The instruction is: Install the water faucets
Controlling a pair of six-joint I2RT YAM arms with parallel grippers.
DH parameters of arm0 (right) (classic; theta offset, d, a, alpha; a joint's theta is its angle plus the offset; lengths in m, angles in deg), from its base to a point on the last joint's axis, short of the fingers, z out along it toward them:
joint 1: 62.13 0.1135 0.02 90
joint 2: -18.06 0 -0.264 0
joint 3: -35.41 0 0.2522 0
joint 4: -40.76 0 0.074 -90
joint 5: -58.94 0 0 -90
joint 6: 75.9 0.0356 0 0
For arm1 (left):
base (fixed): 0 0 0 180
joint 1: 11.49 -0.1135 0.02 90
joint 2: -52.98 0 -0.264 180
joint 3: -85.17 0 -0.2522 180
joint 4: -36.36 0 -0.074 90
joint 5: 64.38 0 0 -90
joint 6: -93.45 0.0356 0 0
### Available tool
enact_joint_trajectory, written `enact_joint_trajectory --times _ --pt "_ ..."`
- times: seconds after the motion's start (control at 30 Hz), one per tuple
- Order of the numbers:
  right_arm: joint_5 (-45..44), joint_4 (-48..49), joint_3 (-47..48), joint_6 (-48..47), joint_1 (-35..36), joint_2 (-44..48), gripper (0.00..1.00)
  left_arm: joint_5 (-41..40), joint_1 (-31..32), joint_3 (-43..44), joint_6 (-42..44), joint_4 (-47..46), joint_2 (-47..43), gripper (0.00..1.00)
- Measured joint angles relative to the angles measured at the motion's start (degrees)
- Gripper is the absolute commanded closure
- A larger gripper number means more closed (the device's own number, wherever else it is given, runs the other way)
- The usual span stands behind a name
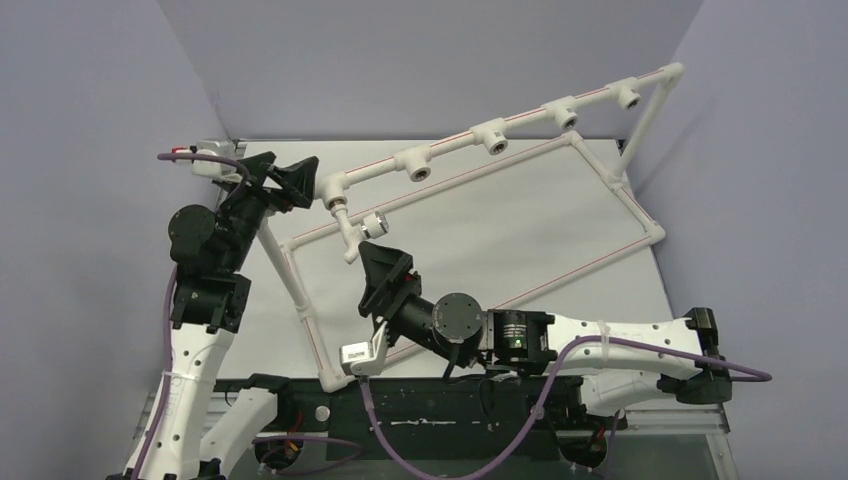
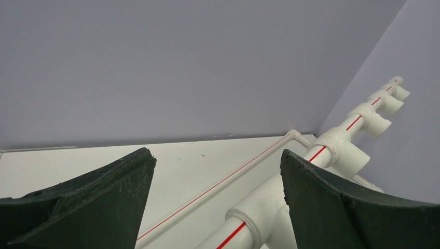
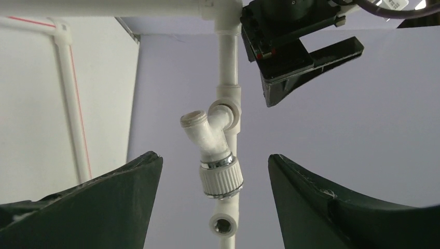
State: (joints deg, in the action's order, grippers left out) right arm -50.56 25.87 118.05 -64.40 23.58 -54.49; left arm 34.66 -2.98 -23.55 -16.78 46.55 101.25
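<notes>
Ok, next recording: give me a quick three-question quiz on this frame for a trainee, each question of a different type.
1. True or false: the right hand is shut on the faucet.
2. In the left wrist view, what shows between the fingers of the left hand? A) the faucet's knob B) the pipe frame's upper rail C) a loose cable
3. In the top view, how many open sockets sit along that rail?

Key: 1 false: it is open, with a finger on either side of the faucet, neither touching it. 2 B. 3 four.
</notes>
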Motion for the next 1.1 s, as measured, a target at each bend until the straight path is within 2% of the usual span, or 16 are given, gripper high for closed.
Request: enact_joint_trajectory --times 0.17,0.3,0.43,0.73,0.87,1.1 --pt "-3.89 6.25 -0.11 -9.62 -0.20 -3.80 0.24 0.22 0.07 3.65 -0.35 4.46 2.56 0.11" --pt "-5.33 10.54 -0.15 -13.68 -1.20 -6.16 0.25 0.17 0.42 7.28 -0.87 9.64 4.63 0.11" --pt "-6.19 13.09 -0.15 -15.47 -2.69 -8.61 0.28 -1.86 0.55 10.93 -0.98 14.01 6.84 0.11" --pt "-6.75 16.04 -0.13 -15.82 -5.53 -11.93 0.38 -13.09 0.55 15.23 2.56 21.90 11.32 0.11" --pt "-7.13 16.90 -0.07 -15.89 -5.77 -13.00 0.52 -16.35 0.55 15.21 3.96 22.38 11.32 0.11" --pt "-8.81 20.04 1.60 -16.02 -5.57 -14.40 0.91 -17.81 0.55 15.10 4.59 22.60 11.28 0.11"
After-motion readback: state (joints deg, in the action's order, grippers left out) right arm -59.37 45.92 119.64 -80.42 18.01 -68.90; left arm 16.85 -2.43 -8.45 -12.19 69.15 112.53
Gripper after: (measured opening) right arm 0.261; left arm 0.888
